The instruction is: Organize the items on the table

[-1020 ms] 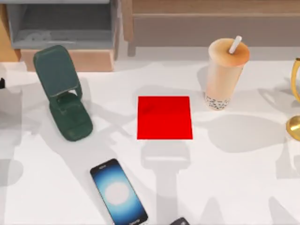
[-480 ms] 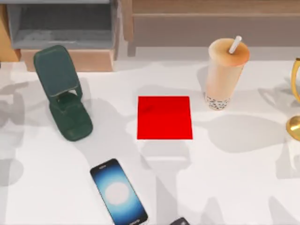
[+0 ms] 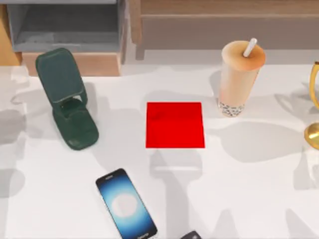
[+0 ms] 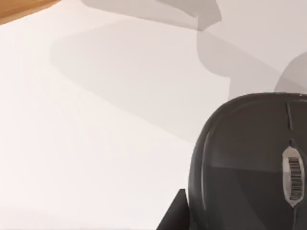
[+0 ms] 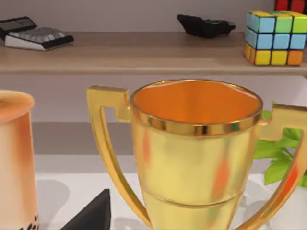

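Note:
The black smartphone lies screen-up near the table's front edge, left of centre. Just right of it, another small dark item pokes in at the front edge. The left wrist view shows the mouse close up, with a black part of my left gripper right beside it. At the back right stands the peach bubble-tea cup, upright with its white straw. In the right wrist view the cup is off to one side, and a black part of my right gripper sits low between it and a gold trophy.
A red square mat lies at the table's centre. A dark green phone stand stands at the back left. The gold trophy is at the right edge. Shelves with a calculator and a colour cube run behind.
A dark bit of the left arm at the top view's left edge has gone from sight, and the shadows on the left have shifted. The items have not moved.

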Controlling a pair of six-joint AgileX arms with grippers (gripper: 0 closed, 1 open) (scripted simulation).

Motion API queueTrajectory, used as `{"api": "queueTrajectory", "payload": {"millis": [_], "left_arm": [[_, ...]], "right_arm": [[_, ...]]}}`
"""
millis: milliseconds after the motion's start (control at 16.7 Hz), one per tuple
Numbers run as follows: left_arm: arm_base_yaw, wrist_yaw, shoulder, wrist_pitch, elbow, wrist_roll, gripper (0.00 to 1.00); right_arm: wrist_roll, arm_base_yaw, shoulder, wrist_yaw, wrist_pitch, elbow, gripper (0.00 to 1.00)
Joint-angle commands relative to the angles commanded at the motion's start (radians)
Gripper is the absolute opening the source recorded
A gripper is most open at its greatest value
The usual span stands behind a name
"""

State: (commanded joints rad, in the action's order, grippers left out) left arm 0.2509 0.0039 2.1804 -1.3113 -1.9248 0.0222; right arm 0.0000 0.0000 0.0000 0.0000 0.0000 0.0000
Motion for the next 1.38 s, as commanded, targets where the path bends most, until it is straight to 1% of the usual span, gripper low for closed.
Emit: {"api": "queueTrajectory", "payload": {"millis": [240, 420, 540, 660, 900, 1140, 1260, 1380], "left_arm": [[-0.012, 0.0, 0.0, -0.004, -0.01, 0.003, 0.0], [-0.083, 0.002, -0.027, -0.038, -0.099, 0.001, 0.0], [-0.173, 0.006, -0.046, -0.06, -0.196, -0.023, 0.0], [-0.29, 0.011, -0.046, -0.073, -0.308, -0.073, 0.0], [-0.549, 0.019, 0.055, -0.096, -0.502, -0.258, 0.0], [-0.759, 0.012, 0.284, -0.13, -0.562, -0.486, 0.0], [-0.833, 0.004, 0.389, -0.128, -0.568, -0.58, 0.0], [-0.887, 0.0, 0.457, -0.115, -0.575, -0.643, 0.0]], "right_arm": [[0.0, 0.0, 0.0, 0.0, 0.0, 0.0, 1.0], [0.0, 0.0, 0.0, 0.0, 0.0, 0.0, 1.0], [0.0, 0.0, 0.0, 0.0, 0.0, 0.0, 1.0], [0.0, 0.0, 0.0, 0.0, 0.0, 0.0, 1.0], [0.0, 0.0, 0.0, 0.0, 0.0, 0.0, 1.0], [0.0, 0.0, 0.0, 0.0, 0.0, 0.0, 1.0], [0.0, 0.0, 0.0, 0.0, 0.0, 0.0, 1.0], [0.0, 0.0, 0.0, 0.0, 0.0, 0.0, 1.0]]}}
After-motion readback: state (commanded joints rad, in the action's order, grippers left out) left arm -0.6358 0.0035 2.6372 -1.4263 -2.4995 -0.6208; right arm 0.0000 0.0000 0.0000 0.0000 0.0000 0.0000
